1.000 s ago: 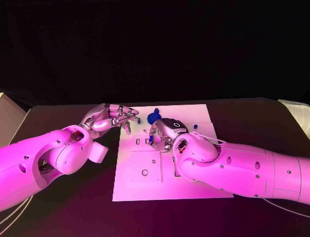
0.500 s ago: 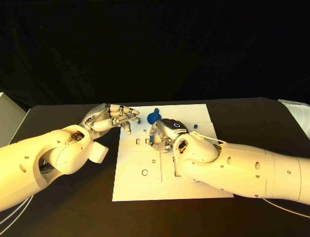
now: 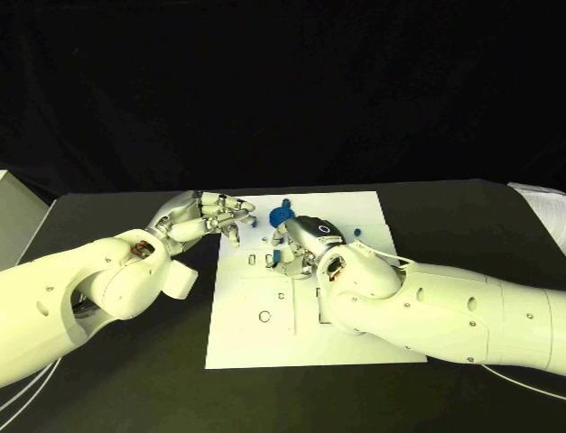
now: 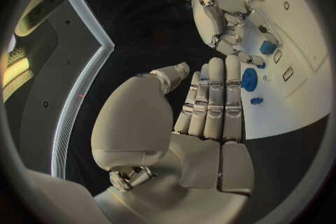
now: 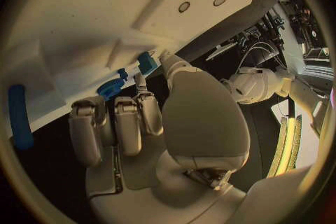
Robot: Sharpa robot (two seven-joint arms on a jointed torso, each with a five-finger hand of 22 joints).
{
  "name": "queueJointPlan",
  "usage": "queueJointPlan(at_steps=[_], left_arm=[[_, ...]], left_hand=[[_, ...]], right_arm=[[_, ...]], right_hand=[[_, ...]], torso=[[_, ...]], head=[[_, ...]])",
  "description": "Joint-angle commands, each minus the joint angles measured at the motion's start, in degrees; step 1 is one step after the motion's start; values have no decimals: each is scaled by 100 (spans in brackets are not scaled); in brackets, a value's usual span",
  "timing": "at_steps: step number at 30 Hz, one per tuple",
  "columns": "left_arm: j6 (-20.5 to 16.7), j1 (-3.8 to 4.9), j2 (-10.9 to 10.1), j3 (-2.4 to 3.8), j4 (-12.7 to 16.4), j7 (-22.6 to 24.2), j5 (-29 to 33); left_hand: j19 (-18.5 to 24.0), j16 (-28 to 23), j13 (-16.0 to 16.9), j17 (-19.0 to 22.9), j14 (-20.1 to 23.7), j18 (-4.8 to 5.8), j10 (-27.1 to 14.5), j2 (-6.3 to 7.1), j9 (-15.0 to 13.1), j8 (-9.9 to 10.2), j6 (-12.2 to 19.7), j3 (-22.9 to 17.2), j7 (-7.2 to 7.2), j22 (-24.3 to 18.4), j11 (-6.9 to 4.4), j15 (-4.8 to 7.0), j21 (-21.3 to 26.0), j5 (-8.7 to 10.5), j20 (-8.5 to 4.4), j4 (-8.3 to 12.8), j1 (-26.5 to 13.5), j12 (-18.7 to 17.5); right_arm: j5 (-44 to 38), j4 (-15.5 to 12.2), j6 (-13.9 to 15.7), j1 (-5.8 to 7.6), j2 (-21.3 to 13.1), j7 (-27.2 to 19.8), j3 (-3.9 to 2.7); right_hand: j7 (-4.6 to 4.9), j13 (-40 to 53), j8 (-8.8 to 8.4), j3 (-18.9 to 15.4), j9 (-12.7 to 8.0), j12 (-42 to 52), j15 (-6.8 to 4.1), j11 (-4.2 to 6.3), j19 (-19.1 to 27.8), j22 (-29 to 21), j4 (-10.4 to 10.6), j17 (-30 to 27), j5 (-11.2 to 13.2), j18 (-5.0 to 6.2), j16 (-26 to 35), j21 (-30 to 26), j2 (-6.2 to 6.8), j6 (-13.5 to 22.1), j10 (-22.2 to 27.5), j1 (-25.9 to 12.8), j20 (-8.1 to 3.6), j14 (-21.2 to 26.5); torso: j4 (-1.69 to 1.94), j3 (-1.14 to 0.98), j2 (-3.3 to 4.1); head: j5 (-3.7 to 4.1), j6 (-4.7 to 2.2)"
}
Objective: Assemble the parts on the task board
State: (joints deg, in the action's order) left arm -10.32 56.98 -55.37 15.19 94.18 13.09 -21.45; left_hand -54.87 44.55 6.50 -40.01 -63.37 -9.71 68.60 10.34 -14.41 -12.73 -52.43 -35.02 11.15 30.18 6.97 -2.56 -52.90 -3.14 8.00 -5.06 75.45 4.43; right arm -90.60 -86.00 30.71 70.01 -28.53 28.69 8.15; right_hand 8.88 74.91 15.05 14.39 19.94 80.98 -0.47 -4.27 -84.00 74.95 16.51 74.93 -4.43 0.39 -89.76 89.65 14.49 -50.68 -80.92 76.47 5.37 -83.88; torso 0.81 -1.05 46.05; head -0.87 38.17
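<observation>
- I keep the task board (image 3: 361, 343) flat mid-table, so slots face up.
- My right hand (image 3: 302, 242) sits curled over the board's far slots; whether it pinches anything, I cannot tell.
- My left hand (image 3: 208, 215) waits at the board's far-left corner, fingers extended, holding nothing.
- The round blue part (image 3: 280, 216) lies between the hands, the blue block (image 4: 267, 47) near the right fingertips.

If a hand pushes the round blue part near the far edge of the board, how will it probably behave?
The round blue part looks like rigid moulded plastic, so it should keep its shape. It is small and probably light, and the task board looks smooth, so it may slide rather than resist. Standing on its round edge it could roll; lying flat, not.
</observation>
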Motion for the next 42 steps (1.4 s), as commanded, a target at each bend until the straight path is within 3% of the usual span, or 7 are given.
queueJointPlan(at_steps=[1,11,15,20,26,37,42], left_arm=[[85,1,22,3,-9,-9,-48],[-336,1,116,2,-168,-328,-414],[-704,2,222,2,-345,-485,-572],[-1114,8,404,1,-699,-908,-621],[-886,47,626,1,-1024,-1713,-979],[1024,500,1090,-58,-1420,-3847,-2877],[1692,894,1370,-295,-1703,-4098,-3326]], left_hand=[[-11,35,7,6,-41,-84,-43,7,-8,19,44,15,-12,8,-8,-12,-36,5,17,-13,-49,-37],[-85,245,209,-91,-233,-89,315,52,-7,91,179,188,-33,41,-81,36,-133,5,-10,-90,-186,320],[-360,848,928,-544,-463,-36,273,-27,-138,-174,-2,417,-127,435,-209,148,-538,-7,-121,-113,-152,1275],[-1528,3144,2436,-3006,-1751,296,-138,2,-300,-560,121,596,-221,2489,-309,238,-1965,-21,-203,-312,-280,3287],[-2320,4165,4296,-4368,-2401,547,183,-9,-614,-1188,269,745,-298,3927,-357,284,-2823,0,-248,-716,-615,5417],[-2489,4377,5032,-4713,-2549,608,431,-83,-1045,-1823,284,934,-431,4275,-456,364,-3014,-10,-311,-1145,-897,6142],[-2395,4273,4825,-4550,-2475,582,238,-125,-1187,-1872,478,925,-399,4150,-430,349,-2956,2,-310,-1161,-1034,5975]], right_arm=[[-5,-78,254,-3,-46,-134,1],[608,-449,93,112,-509,-914,-9],[1209,-543,-225,263,-764,-1600,-14],[1954,-615,-352,432,-1142,-2387,-48],[2834,-553,-300,672,-1529,-2744,-78],[3464,48,-389,1066,-1799,-2657,-95],[3425,288,-379,1101,-1794,-2562,-95]], right_hand=[[0,524,-19,-122,-12,-35,45,7,-596,1497,18,1507,37,-37,-24,25,-36,36,31,3,47,-612],[16,518,-14,-196,-28,-29,55,-3,-598,1501,4,1507,-179,-38,-24,30,-178,69,37,97,54,-612],[17,532,35,-70,-22,-7,55,-5,-556,1429,-27,1507,-517,-14,-24,-56,-251,48,31,313,57,-612],[-18,633,171,158,21,102,28,30,-574,1459,-53,1507,-1029,-24,-24,-21,-276,-94,-75,513,37,-612],[-44,660,238,216,61,130,10,52,-587,1483,-42,1507,-1078,-32,-24,7,-262,-169,-107,510,22,-612],[-41,643,235,221,77,117,4,53,-589,1485,-17,1507,-1069,-33,-24,10,-222,-129,-95,448,13,-612],[-40,643,232,224,78,117,4,52,-588,1485,-16,1507,-1058,-32,-24,9,-220,-118,-96,443,13,-612]], torso=[[2,-5,-5],[-41,-27,-65],[-75,-47,-121],[-121,-87,-216],[-147,-135,-307],[-152,-184,-405],[-135,-183,-424]], head=[[-5,-14],[-52,-62],[-81,-75],[-155,-98],[-229,-26],[-271,70],[-256,89]])
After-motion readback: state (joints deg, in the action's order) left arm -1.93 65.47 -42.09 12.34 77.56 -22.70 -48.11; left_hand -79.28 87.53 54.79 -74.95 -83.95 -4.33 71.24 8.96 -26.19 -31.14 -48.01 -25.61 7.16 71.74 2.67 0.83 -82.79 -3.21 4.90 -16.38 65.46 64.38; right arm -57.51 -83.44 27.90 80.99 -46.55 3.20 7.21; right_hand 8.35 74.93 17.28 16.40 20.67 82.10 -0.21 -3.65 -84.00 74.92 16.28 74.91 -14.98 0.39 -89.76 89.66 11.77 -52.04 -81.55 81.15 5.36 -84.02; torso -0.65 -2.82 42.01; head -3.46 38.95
